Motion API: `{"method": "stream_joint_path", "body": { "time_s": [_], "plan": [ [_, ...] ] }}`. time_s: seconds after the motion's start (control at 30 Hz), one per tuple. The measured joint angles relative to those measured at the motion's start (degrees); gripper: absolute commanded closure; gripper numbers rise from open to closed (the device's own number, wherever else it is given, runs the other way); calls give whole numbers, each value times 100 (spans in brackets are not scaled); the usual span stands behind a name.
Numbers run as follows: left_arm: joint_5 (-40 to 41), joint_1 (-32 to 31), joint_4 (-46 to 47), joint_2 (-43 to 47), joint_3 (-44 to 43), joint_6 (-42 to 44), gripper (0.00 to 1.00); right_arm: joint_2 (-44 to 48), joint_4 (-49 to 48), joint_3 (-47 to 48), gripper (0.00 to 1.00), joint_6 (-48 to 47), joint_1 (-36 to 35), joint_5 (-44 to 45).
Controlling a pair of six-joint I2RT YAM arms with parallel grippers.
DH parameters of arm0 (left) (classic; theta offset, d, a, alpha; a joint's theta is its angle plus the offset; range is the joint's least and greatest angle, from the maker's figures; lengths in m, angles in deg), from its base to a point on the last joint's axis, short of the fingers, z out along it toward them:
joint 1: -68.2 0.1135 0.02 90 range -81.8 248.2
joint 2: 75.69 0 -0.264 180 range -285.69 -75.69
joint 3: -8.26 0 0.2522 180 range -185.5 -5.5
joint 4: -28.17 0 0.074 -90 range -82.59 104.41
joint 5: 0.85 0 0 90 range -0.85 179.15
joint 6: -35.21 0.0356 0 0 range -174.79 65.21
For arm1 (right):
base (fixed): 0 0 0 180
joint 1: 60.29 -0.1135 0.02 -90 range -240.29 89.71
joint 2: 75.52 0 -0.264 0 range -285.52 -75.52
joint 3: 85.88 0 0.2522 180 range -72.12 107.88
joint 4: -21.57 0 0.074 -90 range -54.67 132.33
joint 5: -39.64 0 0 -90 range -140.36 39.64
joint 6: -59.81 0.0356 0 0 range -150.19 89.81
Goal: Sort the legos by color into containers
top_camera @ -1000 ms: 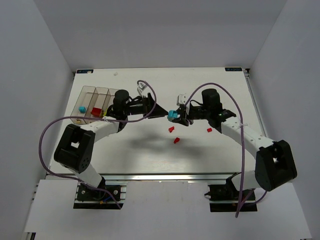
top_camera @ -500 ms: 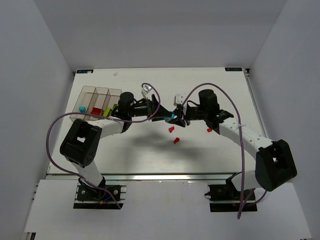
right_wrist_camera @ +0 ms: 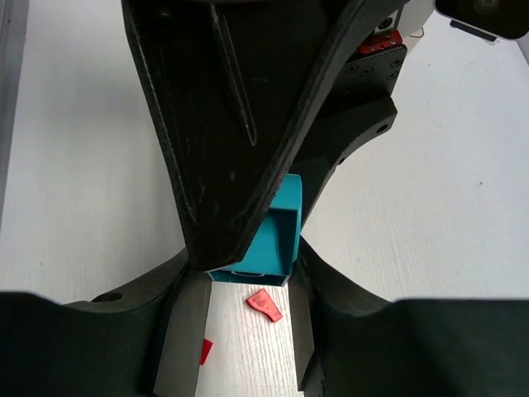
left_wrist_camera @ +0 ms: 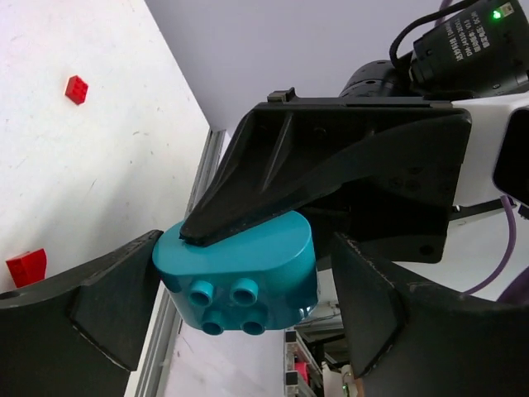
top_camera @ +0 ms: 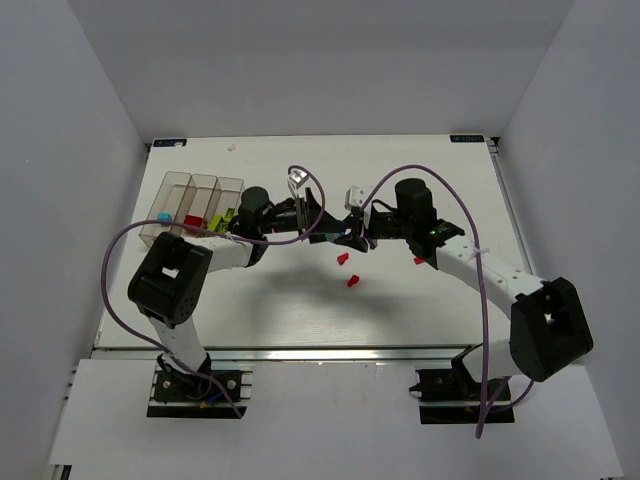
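Bins [top_camera: 178, 190]: three in a row at the far left; I see one cyan piece [top_camera: 163, 217], one red [top_camera: 191, 220] and something lime [top_camera: 214, 222] inside, so the sorting looks partly done
Left gripper [left_wrist_camera: 244, 241]: jaws apart, one on each side of the cyan brick [left_wrist_camera: 248, 269], not clamped on it
Cyan brick: in the air over the middle of the table [top_camera: 300, 320], between both grippers, well apart from the bins
Right gripper [right_wrist_camera: 248, 269]: closed on the brick, pinching it from the side
Red bits [top_camera: 342, 260]: three lie on the table, two below the grippers and one more to the right
Left to do: I think the hand-over, then the brick into its bin, then the red bits
Materials: bins are thin see-through plastic with straight walls; the brick is glossy, rounded at the ends, with small studs; fingers are matte black; the table is white and matte
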Motion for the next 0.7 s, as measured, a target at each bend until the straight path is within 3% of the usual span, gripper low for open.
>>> {"method": "stream_joint_path", "body": {
  "time_s": [0.2, 0.37, 0.57, 0.7],
  "plan": [
    [-42, 7, 393, -173, 0, -365, 24, 0, -175, -22, 100, 74, 0, 111],
    [-79, 17, 562, -280, 0, -595, 45, 0, -249, -74, 100, 120, 0, 179],
    [-90, 26, 632, -297, 0, -664, 76, 0, -271, -74, 60, 136, -4, 195],
    [-166, 22, 667, -304, -11, -732, 84, -9, -275, -74, 28, 120, -9, 273]
  ]
}}
